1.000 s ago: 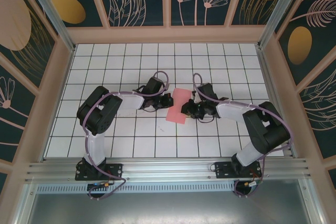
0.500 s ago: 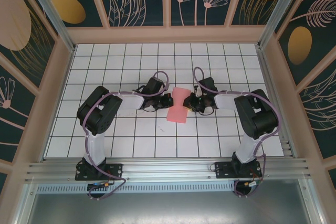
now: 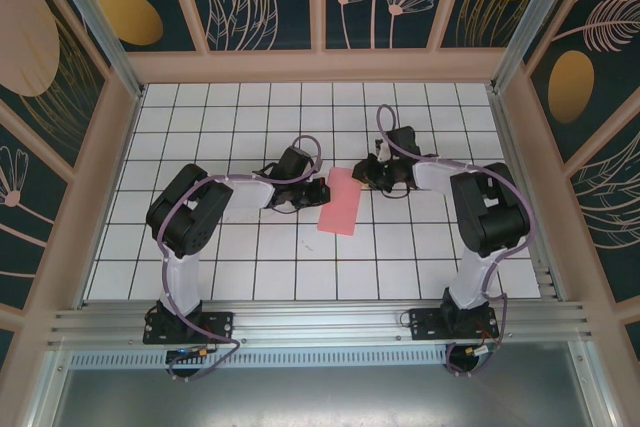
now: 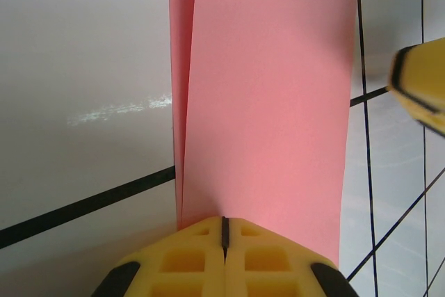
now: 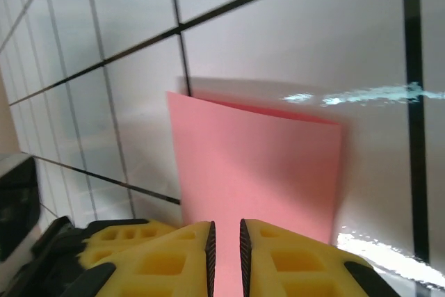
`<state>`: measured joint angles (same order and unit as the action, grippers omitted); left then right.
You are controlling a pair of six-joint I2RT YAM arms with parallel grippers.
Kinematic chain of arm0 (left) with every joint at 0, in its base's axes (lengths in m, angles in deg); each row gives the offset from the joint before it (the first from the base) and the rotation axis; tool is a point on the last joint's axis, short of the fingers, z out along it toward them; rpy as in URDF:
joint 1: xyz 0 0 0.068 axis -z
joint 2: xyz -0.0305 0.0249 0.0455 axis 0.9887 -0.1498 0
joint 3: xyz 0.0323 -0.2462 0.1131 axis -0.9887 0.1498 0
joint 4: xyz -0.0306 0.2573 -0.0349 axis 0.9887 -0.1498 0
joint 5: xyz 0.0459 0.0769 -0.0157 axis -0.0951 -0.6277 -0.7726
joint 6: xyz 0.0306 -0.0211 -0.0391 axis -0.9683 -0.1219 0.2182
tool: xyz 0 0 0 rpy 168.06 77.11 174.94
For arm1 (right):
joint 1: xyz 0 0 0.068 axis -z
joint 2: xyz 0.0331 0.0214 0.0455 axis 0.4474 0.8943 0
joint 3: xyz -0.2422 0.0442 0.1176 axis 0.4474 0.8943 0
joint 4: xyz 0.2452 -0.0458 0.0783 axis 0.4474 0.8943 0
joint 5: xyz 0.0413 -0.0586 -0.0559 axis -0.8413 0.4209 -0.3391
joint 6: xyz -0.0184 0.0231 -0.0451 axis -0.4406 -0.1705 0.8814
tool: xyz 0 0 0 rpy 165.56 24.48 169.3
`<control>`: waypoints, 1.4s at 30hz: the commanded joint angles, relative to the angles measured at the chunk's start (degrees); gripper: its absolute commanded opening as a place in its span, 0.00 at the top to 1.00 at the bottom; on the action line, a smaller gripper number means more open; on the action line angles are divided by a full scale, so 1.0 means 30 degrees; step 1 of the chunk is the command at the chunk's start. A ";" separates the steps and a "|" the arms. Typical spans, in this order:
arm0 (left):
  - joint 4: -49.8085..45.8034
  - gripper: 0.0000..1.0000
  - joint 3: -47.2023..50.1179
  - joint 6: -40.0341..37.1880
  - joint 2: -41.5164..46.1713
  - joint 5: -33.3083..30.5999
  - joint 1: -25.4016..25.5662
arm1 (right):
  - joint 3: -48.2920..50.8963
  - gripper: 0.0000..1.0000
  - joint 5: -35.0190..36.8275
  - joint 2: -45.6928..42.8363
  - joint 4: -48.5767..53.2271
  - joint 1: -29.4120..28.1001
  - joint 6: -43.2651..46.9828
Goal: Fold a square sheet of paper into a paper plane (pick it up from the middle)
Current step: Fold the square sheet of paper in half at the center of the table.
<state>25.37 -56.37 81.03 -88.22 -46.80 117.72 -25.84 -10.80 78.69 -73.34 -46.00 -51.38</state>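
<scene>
My left claw (image 4: 224, 231) has its fingers pressed flat together, nipping the near edge of the pink sheet of paper (image 4: 264, 102). The sheet runs straight ahead of the tips, folded over into two layers, over the white tiled table (image 4: 83, 67). My right claw (image 5: 226, 241) meets the sheet from the opposite side, fingers part open with the sheet lying ahead of them
</scene>
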 commanded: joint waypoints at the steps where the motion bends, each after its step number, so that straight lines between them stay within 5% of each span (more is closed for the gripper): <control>1: -0.2825 0.93 0.0534 -0.0342 -0.0575 -0.0741 0.0088 | 0.0070 0.80 -0.0459 0.0998 -0.0120 0.0007 0.0321; 42: -0.3061 0.93 0.0571 -0.0401 -0.0266 -0.0900 0.0076 | -0.4337 0.81 0.0048 0.3072 0.2635 0.1011 0.1596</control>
<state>24.89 -56.42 80.85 -88.04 -47.02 117.72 -37.51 -11.66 87.15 -67.77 -43.42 -48.08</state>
